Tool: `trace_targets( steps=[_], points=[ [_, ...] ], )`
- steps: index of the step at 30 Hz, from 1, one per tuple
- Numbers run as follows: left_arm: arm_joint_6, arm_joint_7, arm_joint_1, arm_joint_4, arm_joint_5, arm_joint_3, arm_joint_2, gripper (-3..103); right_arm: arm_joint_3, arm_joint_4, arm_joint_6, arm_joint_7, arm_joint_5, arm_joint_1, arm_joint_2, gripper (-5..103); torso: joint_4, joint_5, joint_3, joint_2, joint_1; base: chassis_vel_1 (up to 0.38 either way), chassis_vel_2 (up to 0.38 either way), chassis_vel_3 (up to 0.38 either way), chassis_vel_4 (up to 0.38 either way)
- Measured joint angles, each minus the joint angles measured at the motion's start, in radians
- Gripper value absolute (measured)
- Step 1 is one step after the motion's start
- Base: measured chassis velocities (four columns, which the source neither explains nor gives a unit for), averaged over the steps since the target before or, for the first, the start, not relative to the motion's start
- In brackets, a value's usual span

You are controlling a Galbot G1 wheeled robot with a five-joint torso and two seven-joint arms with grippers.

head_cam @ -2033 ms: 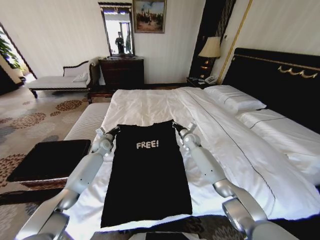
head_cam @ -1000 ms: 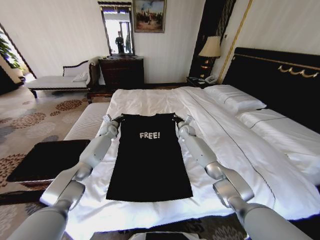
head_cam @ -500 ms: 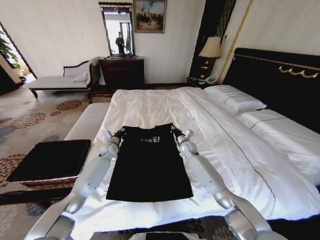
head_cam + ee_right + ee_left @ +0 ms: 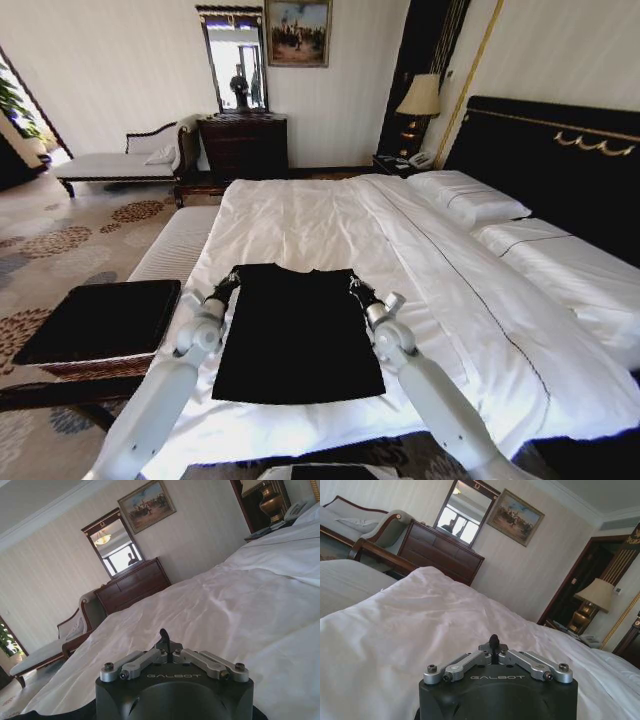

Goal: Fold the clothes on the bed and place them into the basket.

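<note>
"Where is the black top [image 4: 298,335] now?"

"It lies on the white bed [image 4: 330,215], near the foot edge, closer to the left side. The far part is turned over toward the robot, so I see plain black and no letters."

"What are the two arms doing?"

"Each one is at a far corner of the folded top. The left gripper [image 4: 224,287] pinches the left corner. The right gripper [image 4: 358,288] pinches the right corner. Both are clenched on the cloth, low over the sheet."

"Can you see the fingers up close?"

"In the left wrist view the left gripper's [image 4: 493,642] fingers are pressed together into one dark tip. The right wrist view shows the same for the right gripper [image 4: 164,636], with white sheet spreading out past it."

"And the basket [image 4: 95,320]?"

"It sits on a dark wooden bench by the left side of the bed, near the foot corner. Its flat black top faces up. It is well apart from the top."
</note>
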Motion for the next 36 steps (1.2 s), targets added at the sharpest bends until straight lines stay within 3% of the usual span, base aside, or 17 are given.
trace_targets(
  steps=[4, 14, 25, 36],
  points=[
    [-0.007, 0.016, 0.118, -0.067, 0.043, -0.021, -0.028, 1, 0.059, 0.061, 0.012, -0.026, -0.064, -0.125, 0.003, 1, -0.0013, 0.0, 0.0, 0.0, 0.0, 0.0, 0.0, 0.0, 0.0],
    [-0.044, 0.066, 0.339, -0.121, 0.141, -0.088, -0.074, 1, 0.119, 0.123, 0.055, -0.07, -0.177, -0.358, 0.07, 1, -0.0006, 0.0002, 0.0, 0.0, 0.0, 0.0, 0.0, 0.0, 0.0],
    [-0.072, 0.086, 0.42, -0.14, 0.191, -0.112, -0.128, 1, 0.133, 0.14, 0.096, -0.09, -0.259, -0.476, 0.123, 1, -0.0008, 0.0001, 0.0, 0.0, 0.0, 0.0, 0.0, 0.0, 0.0],
    [-0.071, 0.086, 0.455, -0.177, 0.189, -0.114, -0.127, 1, 0.163, 0.156, 0.103, -0.088, -0.243, -0.496, 0.117, 1, -0.0006, 0.0001, 0.0, 0.0, 0.0, 0.0, 0.0, 0.0, 0.0]
  ],
)
